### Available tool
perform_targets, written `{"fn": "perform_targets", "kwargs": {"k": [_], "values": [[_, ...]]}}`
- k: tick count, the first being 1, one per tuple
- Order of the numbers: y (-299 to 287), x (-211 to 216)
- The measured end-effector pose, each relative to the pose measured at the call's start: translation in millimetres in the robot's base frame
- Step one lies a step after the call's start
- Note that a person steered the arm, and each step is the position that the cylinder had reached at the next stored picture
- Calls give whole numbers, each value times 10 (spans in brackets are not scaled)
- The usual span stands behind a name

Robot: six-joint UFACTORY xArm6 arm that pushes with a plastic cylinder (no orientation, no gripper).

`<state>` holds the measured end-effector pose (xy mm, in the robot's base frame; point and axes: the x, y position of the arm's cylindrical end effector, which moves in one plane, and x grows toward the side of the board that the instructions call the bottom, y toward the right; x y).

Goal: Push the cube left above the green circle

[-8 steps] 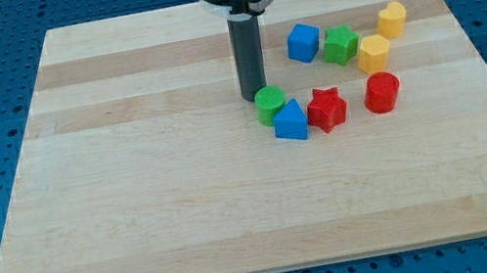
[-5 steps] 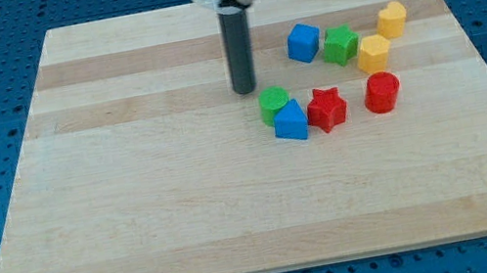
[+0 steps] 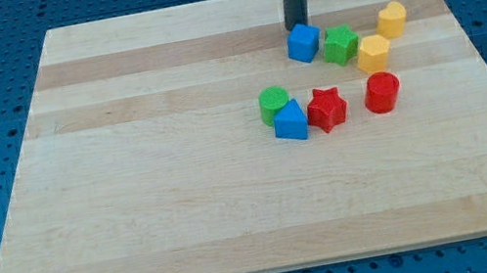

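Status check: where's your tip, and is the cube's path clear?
My tip at blue cube's top-left edge. Green circle lower left. Path leftward clear.

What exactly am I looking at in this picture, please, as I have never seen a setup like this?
A robot arm ends in a plain dark rod; nothing is held. One camera looks down at a wooden board. My tip sits just above the blue cube, about touching its upper left. Right of the cube lie a green star-like block and two yellow blocks. Lower down sit the green circle, a second blue block, a red star and a red cylinder.
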<state>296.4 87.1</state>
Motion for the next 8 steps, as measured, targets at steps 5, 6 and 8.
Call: {"fn": "perform_targets", "kwargs": {"k": [5, 6, 8], "values": [[365, 517], [168, 474], [-282, 426]]}}
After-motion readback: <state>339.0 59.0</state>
